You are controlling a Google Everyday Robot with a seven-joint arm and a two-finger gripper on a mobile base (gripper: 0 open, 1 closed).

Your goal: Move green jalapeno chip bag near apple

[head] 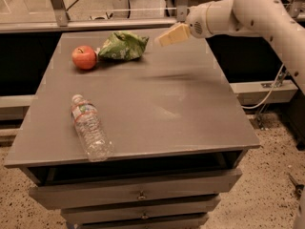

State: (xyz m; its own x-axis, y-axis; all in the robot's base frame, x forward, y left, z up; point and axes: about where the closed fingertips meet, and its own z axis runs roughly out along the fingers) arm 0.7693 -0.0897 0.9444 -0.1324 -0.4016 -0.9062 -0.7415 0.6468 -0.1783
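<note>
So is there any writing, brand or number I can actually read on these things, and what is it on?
Nothing here can be read.
Water bottle: label band, print too blurred.
Green jalapeno chip bag, beside the apple: pale markings, illegible.
Gripper, above the far side of the table, right of the bag: no marking shows.

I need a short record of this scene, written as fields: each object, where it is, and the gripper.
bag: lying at the far side of the table, just right of the apple; contact cannot be told
apple: far left, stem up
bottle: lying on its side, front left, apart from the others
gripper: in the air right of the bag, not touching it, holding nothing
table: grey top, drawers below
task: bag is near the apple
</note>
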